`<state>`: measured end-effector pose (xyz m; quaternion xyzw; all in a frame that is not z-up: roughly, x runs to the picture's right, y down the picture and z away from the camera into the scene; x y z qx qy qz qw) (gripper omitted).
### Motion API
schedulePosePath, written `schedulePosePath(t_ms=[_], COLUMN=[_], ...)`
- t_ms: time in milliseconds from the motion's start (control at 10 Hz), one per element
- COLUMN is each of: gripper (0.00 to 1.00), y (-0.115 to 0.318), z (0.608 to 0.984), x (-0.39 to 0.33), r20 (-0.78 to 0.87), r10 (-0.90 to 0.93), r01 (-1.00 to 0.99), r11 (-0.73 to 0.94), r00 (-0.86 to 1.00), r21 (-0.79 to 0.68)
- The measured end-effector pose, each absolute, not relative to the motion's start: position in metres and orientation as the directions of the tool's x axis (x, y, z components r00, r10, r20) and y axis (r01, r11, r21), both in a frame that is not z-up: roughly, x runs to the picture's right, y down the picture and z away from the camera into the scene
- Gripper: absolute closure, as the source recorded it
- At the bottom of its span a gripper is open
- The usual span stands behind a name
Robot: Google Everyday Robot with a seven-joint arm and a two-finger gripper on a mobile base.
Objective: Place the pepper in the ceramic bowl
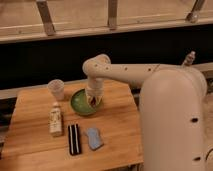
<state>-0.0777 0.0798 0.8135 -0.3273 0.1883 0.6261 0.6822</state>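
Wooden tabletop (120,135) filled the lower part of the camera view, with a dark wall and a pale railing behind it. Over the right rim of the ceramic bowl (80,102) hung the gripper (94,101), pointing downward; whether its jaws were parted or closed could not be told. A small dark reddish shape at its tip may have been the pepper (93,102), just above the bowl's right side, though it was too small to be sure. From there the cream-coloured arm (130,72) rose to an elbow and ran right to the robot's large body (175,120). Left of the bowl stood a clear plastic cup (56,89). Nearer the front edge lay a small bottle (55,120), a dark striped bar (74,139) and a blue-grey sponge-like piece (93,138), side by side.
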Motion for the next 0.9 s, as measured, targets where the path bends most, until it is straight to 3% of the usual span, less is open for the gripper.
schedulePosePath(t_ms=[300, 900], gripper=[0.99, 0.43], y=[0.0836, 0.0835], z=[0.8181, 0.8183], x=[-0.0885, -0.0876], r20=[-0.651, -0.651], r10=[0.733, 0.734], r01=[-0.962, -0.963], r11=[0.015, 0.013], r00=[0.195, 0.193], r21=[-0.272, -0.271])
